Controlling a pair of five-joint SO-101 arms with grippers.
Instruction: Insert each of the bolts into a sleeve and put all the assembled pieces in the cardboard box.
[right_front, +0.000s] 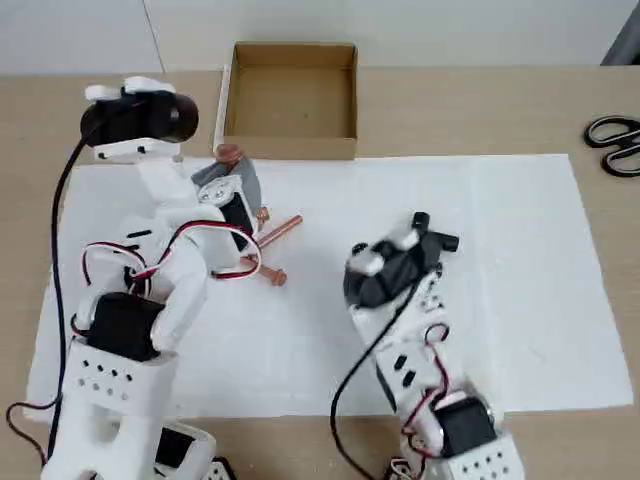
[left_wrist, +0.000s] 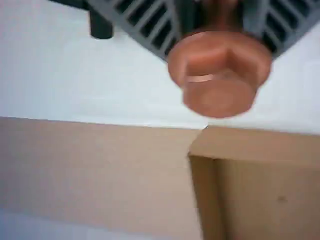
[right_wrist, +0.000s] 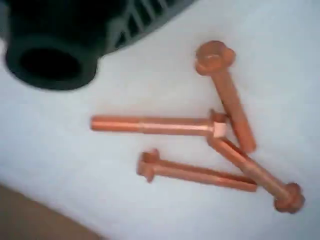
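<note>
1. Cardboard box (right_front: 290, 135): brown cardboard, matt, faintly fibrous.
2. Sheet (right_front: 500, 280), in front of the box: white, matt, lightly wrinkled; paper or cloth cannot be told.
3. Table (right_front: 600, 100), under the box: pale wood-look top, smooth, matt.
4. Held bolt (left_wrist: 220, 75), by the box corner: copper-coloured metal, smooth, satin sheen.
5. Loose bolts (right_wrist: 200, 172): same coppery metal, dull gleam.
6. Left gripper (left_wrist: 216, 15): grey plastic, ribbed, matt.
7. Arm shells (right_front: 180, 290): white plastic, smooth, slightly glossy.
8. Scissors (right_front: 615, 140), right of the box: black plastic-looking handles.
</note>
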